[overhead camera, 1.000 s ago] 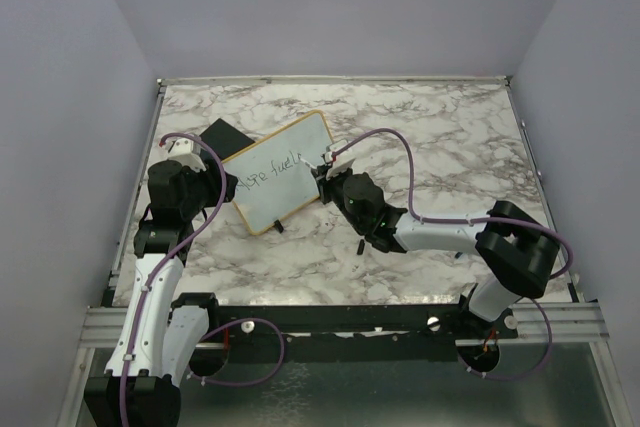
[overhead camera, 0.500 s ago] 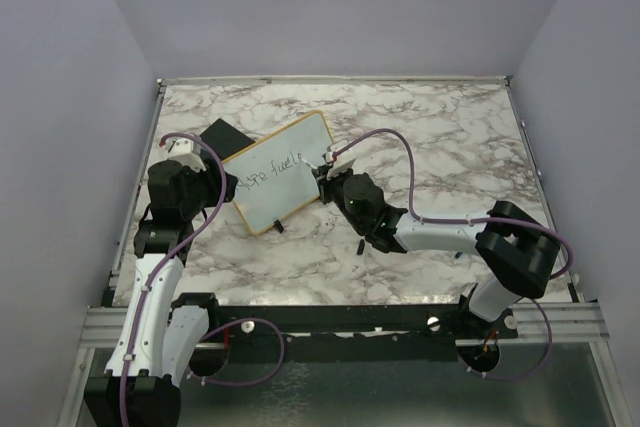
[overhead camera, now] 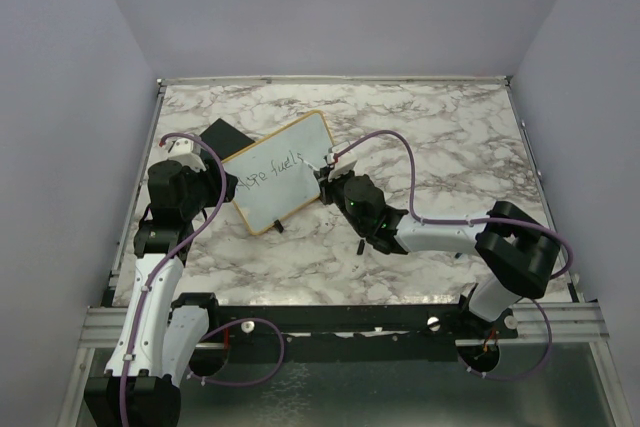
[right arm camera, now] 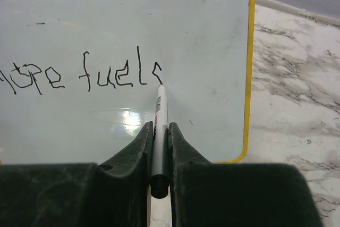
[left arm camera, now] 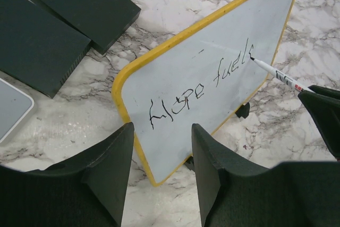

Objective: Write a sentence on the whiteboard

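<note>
The whiteboard (overhead camera: 277,173) lies on the left half of the marble counter (overhead camera: 440,137). It is turned at a slant, and its yellow frame runs all the way round. A little black foot (left arm camera: 243,110) shows under one long edge.

The sentence (right arm camera: 85,75) is one line of thin dark words, and it reads "Hope fuels".

The right arm (overhead camera: 440,232) reaches across to the board's right end. The right jaws are clenched on a white marker (right arm camera: 159,126), which sticks straight out between them. The marker's dark tip touches the board at the bottom of the last letter "s".

The left arm (overhead camera: 160,247) is at the board's left end. The left jaws stand apart with a gap between them. The board's near rounded corner (left arm camera: 123,86) shows in that gap. I cannot tell if the jaws touch the board.

Two flat black blocks (left arm camera: 74,3) lie side by side on the counter, just past the board's far left edge.
</note>
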Tool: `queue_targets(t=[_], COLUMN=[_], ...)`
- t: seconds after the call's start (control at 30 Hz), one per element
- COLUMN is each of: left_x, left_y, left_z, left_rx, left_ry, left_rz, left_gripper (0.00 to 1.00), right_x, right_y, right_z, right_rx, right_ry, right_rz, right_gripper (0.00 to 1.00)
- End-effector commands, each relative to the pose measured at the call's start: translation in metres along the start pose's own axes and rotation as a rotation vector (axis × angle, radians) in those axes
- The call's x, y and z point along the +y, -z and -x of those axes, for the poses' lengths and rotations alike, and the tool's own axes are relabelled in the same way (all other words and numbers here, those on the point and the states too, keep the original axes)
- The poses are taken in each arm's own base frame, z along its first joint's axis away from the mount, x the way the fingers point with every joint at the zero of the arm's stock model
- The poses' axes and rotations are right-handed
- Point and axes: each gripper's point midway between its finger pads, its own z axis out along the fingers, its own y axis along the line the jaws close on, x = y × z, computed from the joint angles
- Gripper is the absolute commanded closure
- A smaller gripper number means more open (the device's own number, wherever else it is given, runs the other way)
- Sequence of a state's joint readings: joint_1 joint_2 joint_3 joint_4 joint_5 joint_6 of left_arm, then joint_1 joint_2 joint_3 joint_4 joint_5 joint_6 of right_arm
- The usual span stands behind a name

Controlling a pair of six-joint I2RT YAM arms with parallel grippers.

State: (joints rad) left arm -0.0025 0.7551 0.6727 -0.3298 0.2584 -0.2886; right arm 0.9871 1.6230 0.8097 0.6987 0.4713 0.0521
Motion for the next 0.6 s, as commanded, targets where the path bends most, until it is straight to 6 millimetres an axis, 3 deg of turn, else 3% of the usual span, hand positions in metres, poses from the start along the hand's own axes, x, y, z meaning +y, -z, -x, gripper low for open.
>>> queue_targets(t=[0.0, 0.57], left_x=[-0.006, -0.006], left_y=[0.0, 0.0], left_z=[0.0, 0.0], left_rx=[-0.009, -0.01], left_ry=[-0.006, -0.007], left_rz=[-0.032, -0.033], left_gripper=[0.5, 0.5], right_x=[-0.005, 0.011], right_y=[0.004, 0.007], right_z=[-0.017, -0.018], right_rx=[0.055, 0.057], right_ry=[0.018, 0.041], right_rz=[-0.009, 0.052], right_gripper=[1.0, 1.0])
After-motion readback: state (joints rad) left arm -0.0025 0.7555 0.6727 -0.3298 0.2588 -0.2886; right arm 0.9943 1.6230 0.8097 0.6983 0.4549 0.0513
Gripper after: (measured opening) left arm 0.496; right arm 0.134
